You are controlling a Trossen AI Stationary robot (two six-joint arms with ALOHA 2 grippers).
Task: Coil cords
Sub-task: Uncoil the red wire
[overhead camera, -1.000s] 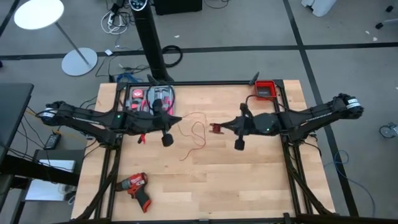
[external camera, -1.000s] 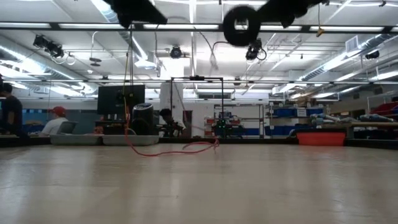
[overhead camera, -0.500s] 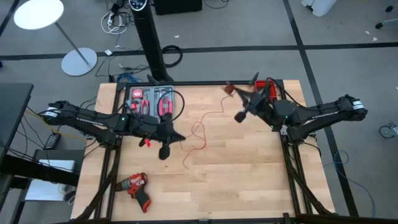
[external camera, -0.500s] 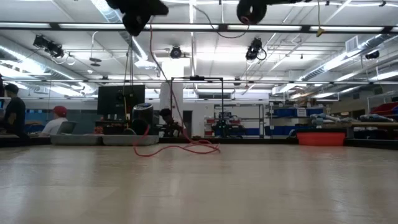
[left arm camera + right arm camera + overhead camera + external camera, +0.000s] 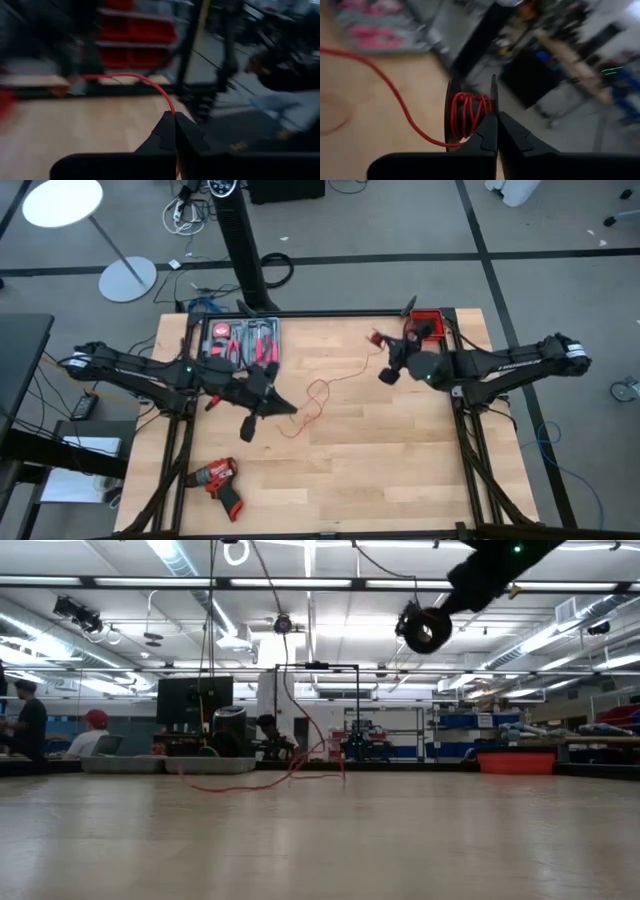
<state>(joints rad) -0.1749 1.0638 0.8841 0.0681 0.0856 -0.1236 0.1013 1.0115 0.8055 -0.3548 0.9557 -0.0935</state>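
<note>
The cord in view is a thin red wire [image 5: 318, 390]. It lies in a loose loop on the wooden table [image 5: 400, 460] and also shows in the low view [image 5: 250, 783]. One end is wound on a small black spool [image 5: 469, 116], on which my right gripper [image 5: 380, 342] is shut above the table's far right. My left gripper [image 5: 289, 408] is shut on the wire left of the middle. Its tips [image 5: 175, 120] show in the left wrist view. My left gripper pinches the red wire [image 5: 172, 110] between its two fingertips, coming at it roughly level from the table's left. The wire arcs out of the tips, clear of the table. My right gripper has the black spool [image 5: 492, 107] between its fingertips at one flange's edge. The fingers hide the exact spot. The spool is lifted clear, and one slack strand [image 5: 395, 95] runs from it down to the table.
A tray of red-handled hand tools [image 5: 240, 340] sits at the far left. A red bin [image 5: 426, 325] stands at the far right corner, just beyond the right gripper. A red drill [image 5: 218, 477] lies near the front left. People sit in the room beyond the table.
My right gripper has carried the spool from the table's middle toward the far right corner and has turned about. My left gripper has swung and shifted toward the near edge. The wire's loop has been dragged and reshaped on the table.
</note>
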